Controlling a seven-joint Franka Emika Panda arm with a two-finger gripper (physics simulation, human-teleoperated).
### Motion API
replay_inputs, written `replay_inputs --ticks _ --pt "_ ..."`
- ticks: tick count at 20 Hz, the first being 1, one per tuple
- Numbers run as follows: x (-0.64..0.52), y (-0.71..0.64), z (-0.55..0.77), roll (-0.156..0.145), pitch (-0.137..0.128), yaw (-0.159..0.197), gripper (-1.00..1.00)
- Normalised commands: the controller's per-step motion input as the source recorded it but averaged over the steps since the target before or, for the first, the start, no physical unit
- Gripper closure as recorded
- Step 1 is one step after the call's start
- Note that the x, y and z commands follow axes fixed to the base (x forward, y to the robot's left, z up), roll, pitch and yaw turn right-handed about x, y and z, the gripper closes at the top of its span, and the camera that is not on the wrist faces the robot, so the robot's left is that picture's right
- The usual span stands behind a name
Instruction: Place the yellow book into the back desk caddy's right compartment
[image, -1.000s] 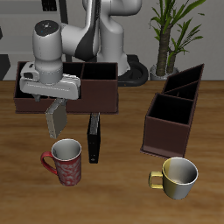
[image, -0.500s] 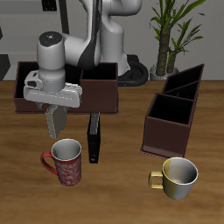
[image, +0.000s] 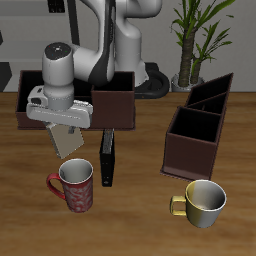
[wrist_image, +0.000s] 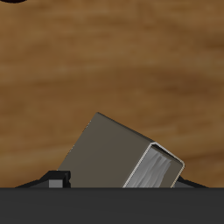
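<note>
**Book standing on the table in front of the long caddy**

Your gripper (image: 66, 128) is pinching the yellow book (image: 69, 141), which still stands on the table (image: 140, 215). In the exterior view the book shows as a tilted greyish-tan slab under the white gripper body, one corner pointing down toward the red mug (image: 74, 186), which stands nearer the table's front edge. You can see only part of the fingers from out there, just below the gripper housing.

The wrist view gives you what the exterior one hides. There the yellow book (wrist_image: 118, 157) sits slantwise in the lower middle of the frame, its cover facing the camera and the pale page edges showing at one end. A dark finger (wrist_image: 58, 181) presses against one side of it, and a thin dark edge meets it on the other side. Behind the book that view shows only bare wooden table (wrist_image: 105, 70).

The exterior view alone gives you the layout. The back desk caddy (image: 100, 100) lies just behind the gripper, partly covered by the arm, and its right compartment (image: 113, 98), the taller reddish-brown section, sits beside the gripper. A slim black book (image: 106, 158) stands upright beside the held book. The dark-brown caddy with slanted dividers (image: 200, 122) stands well apart, with a gold-toned mug (image: 202, 203) in front of it.
</note>
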Motion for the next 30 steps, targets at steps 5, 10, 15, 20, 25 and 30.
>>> replay_inputs --ticks 5,10,15,20,25,30 --pt "0.04 -0.03 0.13 0.002 -0.006 -0.009 1.00" --pt "-0.03 0.15 0.45 0.031 -0.053 0.014 1.00" --pt "-0.17 0.30 0.75 0.033 -0.069 0.034 1.00" --pt "-0.30 0.27 0.66 0.030 -0.062 0.044 1.00" --pt "-0.38 0.26 0.67 0.015 -0.063 0.031 1.00" --pt "-0.48 0.26 0.64 -0.005 -0.050 0.023 1.00"
